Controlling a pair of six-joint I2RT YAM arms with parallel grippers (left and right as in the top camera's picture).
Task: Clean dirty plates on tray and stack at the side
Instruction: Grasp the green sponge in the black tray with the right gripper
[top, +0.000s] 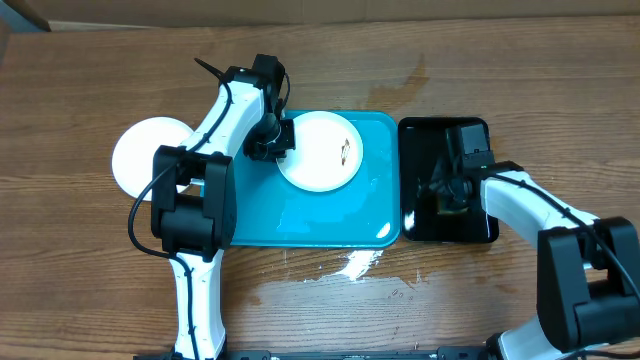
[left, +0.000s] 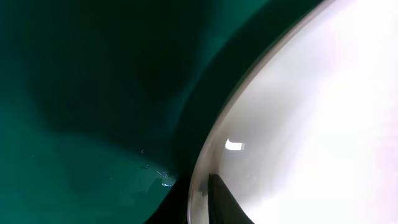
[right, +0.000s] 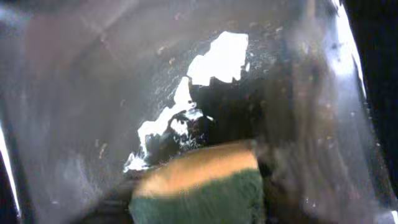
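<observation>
One wooden tabletop (top: 100, 70), carrying everything. Two arms, white and black, reaching in from the near edge, one per side.

One turquoise tray (top: 300, 225) at the centre, rectangular, raised rim, wet film across its floor. One black tray (top: 420, 140) just beside it on the right, narrower, glossy, streaked with wet residue in the right wrist view.

Two plates in view. Smeared plate (top: 320, 150): round, white, lying in the far half of the turquoise tray, a few small brown smears (top: 344, 150) right of its middle. Second plate (top: 140, 150): round, plain white, on the bare tabletop left of the tray, partly hidden behind the left arm.

Left end effector (top: 272, 140) at the left rim of the smeared plate, clenched on that rim; one dark finger (left: 227, 202) lying over the plate's edge in the left wrist view.

Right end effector (top: 450, 185) low over the black tray. One sponge (right: 199, 186), yellow over green, close below the right wrist camera. Sponge grasped or merely under the fingers: cannot tell.

One small puddle (top: 350, 265) on the tabletop, near the tray's front edge.
</observation>
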